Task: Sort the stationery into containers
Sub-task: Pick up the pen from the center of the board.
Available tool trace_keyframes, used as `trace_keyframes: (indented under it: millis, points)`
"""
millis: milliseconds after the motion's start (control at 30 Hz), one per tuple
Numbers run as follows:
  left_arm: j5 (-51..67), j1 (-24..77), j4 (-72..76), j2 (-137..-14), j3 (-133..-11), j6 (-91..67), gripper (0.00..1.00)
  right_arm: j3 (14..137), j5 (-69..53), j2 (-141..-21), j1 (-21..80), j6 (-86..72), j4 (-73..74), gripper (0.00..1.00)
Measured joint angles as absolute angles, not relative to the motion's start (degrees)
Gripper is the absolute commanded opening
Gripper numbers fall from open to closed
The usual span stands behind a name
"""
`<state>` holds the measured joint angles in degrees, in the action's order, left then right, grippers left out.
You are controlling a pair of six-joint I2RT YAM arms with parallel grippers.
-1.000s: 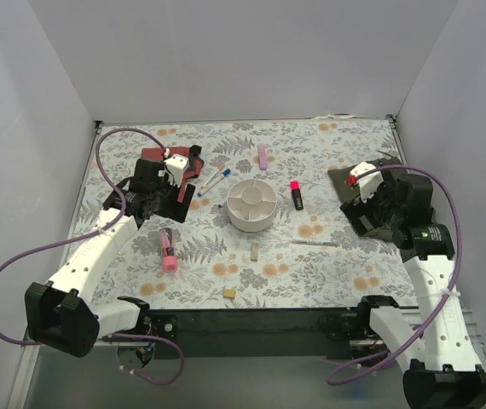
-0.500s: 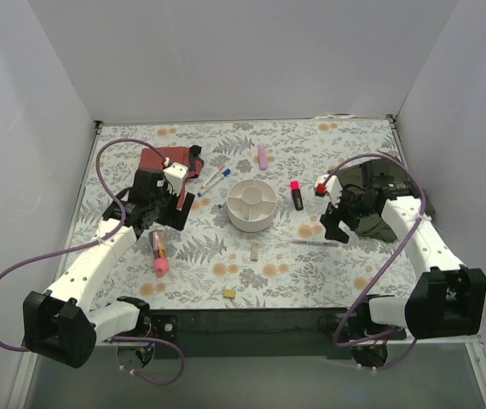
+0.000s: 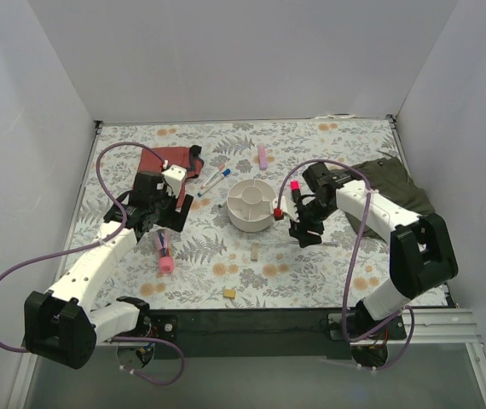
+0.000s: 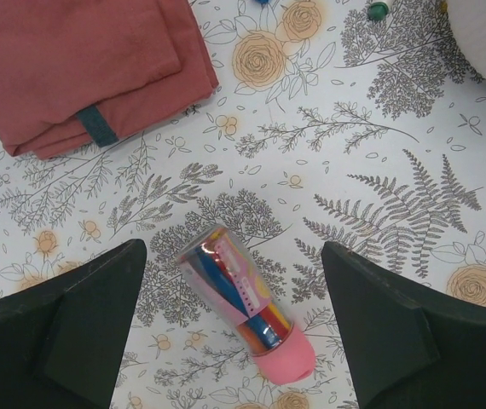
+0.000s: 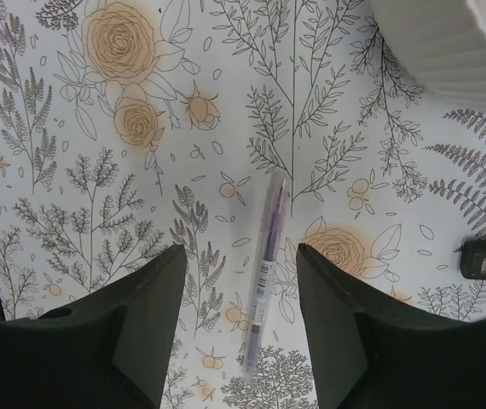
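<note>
A clear tube of markers with a pink cap (image 4: pixel 245 301) lies on the floral mat, between the fingers of my open left gripper (image 4: pixel 230 251). In the top view the tube (image 3: pixel 164 250) lies just below that gripper (image 3: pixel 164 228). My right gripper (image 5: pixel 239 256) is open and empty, straddling the thin silver pen (image 5: pixel 265 271) from above. In the top view it (image 3: pixel 304 235) hangs to the right of the round white organiser (image 3: pixel 251 204), whose compartments look empty. The black highlighter (image 3: pixel 296 192) lies beside that arm.
The blue- and red-capped pens (image 3: pixel 216 179) and a pink marker (image 3: pixel 263 156) lie behind the organiser. A tan eraser (image 3: pixel 254 250) and a yellow eraser (image 3: pixel 229 292) lie in front. The rust-red cloth (image 3: pixel 168 158) is at back left, the olive cloth (image 3: pixel 396 181) at right.
My right arm has swung left from the olive cloth to over the silver pen. My left gripper has moved a little toward the pink-capped tube.
</note>
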<state>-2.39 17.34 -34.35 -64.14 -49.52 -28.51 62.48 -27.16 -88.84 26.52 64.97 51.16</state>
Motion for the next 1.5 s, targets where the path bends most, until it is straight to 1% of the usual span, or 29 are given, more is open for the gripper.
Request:
trace_keyframes:
  millis: [133,267,433,700,867,1000,1267,1300,1367,1400,1467,1500]
  points:
    - [-2.6,17.1,-34.2,-64.1,-48.8,-28.5,0.85,63.2,-26.0,-91.4,26.5,66.0,51.1,0.6]
    - [-2.8,16.8,-34.2,-64.1,-48.4,-28.5,0.85,63.5,-25.3,-92.8,26.5,66.6,51.2,0.53]
    - [-3.2,16.6,-34.0,-64.2,-48.4,-28.5,0.85,63.4,-23.9,-94.1,26.5,66.8,50.2,0.51]
    - [-3.6,16.6,-33.4,-64.6,-48.4,-28.5,0.85,56.1,-20.4,-91.3,26.7,65.1,40.8,0.5]
    - [-3.6,16.6,-32.7,-65.0,-48.4,-28.6,0.85,54.3,-18.8,-91.1,26.9,63.0,36.6,0.5]
    - [-3.6,16.6,-32.7,-65.1,-48.3,-28.8,0.85,54.0,-17.9,-91.1,27.3,61.4,34.2,0.47]
    - [-4.9,16.6,-33.7,-64.3,-44.9,-28.3,0.85,51.4,-16.5,-91.1,28.6,59.7,30.5,0.45]
    - [-5.1,16.6,-34.1,-63.9,-44.5,-28.3,0.85,51.3,-16.4,-90.9,28.8,59.5,30.1,0.4]
    - [-5.3,16.6,-34.8,-63.4,-44.3,-28.3,0.85,50.7,-16.1,-90.5,29.1,58.9,29.5,0.35]
    - [-5.4,16.6,-34.8,-63.3,-44.3,-28.3,0.85,50.5,-16.0,-90.4,29.3,58.7,29.3,0.28]
    - [-5.5,16.6,-34.7,-63.0,-44.3,-28.3,0.85,50.2,-15.7,-90.2,29.7,58.0,28.9,0.2]
    - [-5.6,16.6,-34.7,-63.0,-44.3,-28.3,0.85,50.1,-15.5,-90.1,29.9,57.8,28.9,0.13]
